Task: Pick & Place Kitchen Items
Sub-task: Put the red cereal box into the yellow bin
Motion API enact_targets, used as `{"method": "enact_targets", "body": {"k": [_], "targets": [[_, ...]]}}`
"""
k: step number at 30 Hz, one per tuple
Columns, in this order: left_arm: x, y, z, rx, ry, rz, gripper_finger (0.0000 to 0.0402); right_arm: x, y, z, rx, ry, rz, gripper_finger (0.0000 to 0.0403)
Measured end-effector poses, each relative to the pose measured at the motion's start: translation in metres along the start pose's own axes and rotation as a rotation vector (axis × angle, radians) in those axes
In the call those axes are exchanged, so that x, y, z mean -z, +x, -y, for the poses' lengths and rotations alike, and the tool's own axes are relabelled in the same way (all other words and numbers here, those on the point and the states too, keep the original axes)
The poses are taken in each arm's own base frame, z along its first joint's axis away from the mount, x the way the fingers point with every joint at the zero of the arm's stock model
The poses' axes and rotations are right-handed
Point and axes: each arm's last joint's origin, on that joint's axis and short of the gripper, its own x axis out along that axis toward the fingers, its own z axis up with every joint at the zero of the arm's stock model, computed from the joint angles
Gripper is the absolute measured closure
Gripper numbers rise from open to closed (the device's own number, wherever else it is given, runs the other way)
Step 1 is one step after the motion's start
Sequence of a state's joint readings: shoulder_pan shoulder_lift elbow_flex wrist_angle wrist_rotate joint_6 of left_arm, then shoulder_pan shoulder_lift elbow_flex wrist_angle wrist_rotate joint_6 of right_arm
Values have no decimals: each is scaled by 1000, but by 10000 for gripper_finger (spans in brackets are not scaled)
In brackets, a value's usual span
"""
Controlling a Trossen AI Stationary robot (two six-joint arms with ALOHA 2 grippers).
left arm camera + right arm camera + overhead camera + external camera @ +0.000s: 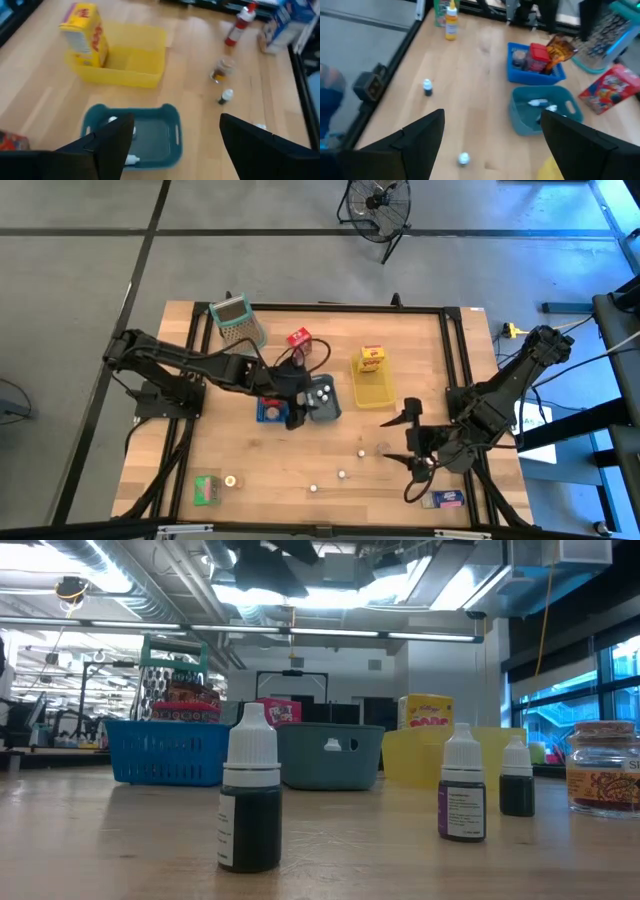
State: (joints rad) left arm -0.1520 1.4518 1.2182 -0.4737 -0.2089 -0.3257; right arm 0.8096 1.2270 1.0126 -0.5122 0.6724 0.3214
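Observation:
My left gripper hangs open over the grey-blue tray, nothing between its fingers. Three small white-capped bottles lie in that tray. Beside it the blue tray holds a red tin and a brown packet. A yellow carton stands in the yellow tray. My right gripper is open above bare table at the right. Loose small bottles stand on the table.
A red carton and the grater stand at the far side. A green carton and a small yellow bottle sit near the front left, and a blue carton sits front right. Free board lies between the trays and the front edge.

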Motion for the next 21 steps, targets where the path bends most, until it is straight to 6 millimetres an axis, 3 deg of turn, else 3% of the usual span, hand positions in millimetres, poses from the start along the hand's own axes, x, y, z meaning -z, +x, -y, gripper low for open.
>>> {"method": "enact_targets", "body": {"k": [4,10,14,21], "targets": [[-1,1,0,-13,67,15,110,-1,2,4,53,-55,5,71],[-3,4,-17,-51,37,-13,117,-2,6,10,70,-263,-14,71],[-7,3,-46,-99,-33,-97,121,-3,10,15,91,-367,-23,71],[-14,-5,-120,-318,-253,-149,125,-6,21,34,157,-338,-54,71]]}}
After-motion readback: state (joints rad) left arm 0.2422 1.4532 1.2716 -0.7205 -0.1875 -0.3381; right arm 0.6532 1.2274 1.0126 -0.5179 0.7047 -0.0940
